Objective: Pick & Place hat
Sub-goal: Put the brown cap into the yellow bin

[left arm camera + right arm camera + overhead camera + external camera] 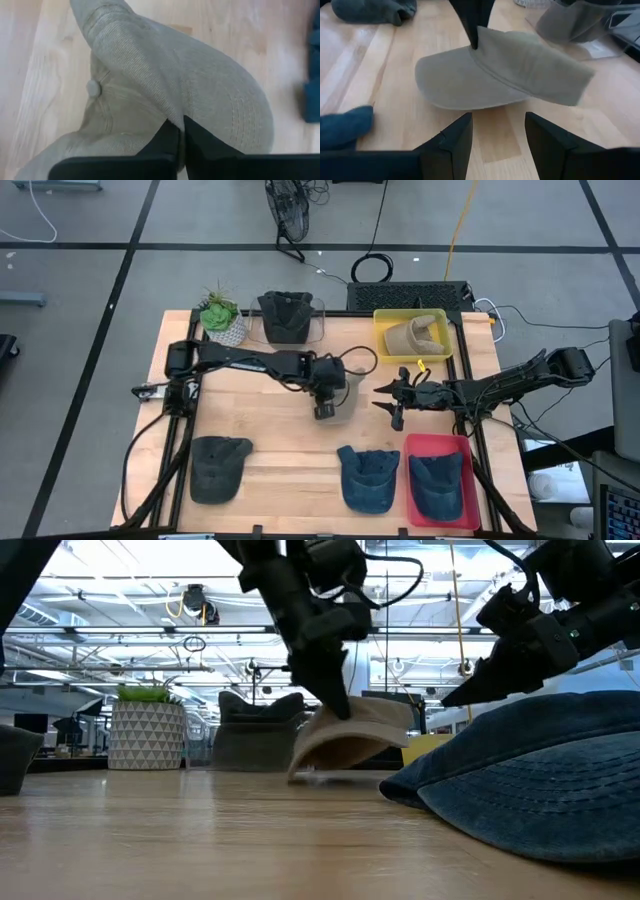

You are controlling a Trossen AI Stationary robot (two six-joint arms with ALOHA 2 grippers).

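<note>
From above, the left tool [326, 408] is clamped on a tan hat [343, 394] mid-desk [280, 455], with the right tool [393, 402] just beside it, fingers spread. At desk level the hat [350, 740] tilts, its brim edge touching the wood, with a potted plant [146, 728] and ceiling trusses behind. The left wrist view shows the fingers [165, 140] pinching the hat's fabric [200, 95]; the right wrist view faces it [505, 70] between parted fingers [455, 137].

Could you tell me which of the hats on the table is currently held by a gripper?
The tan hat at the table's middle: the left gripper is shut on its crown. The other tan hat lies in the yellow bin, untouched.
</note>
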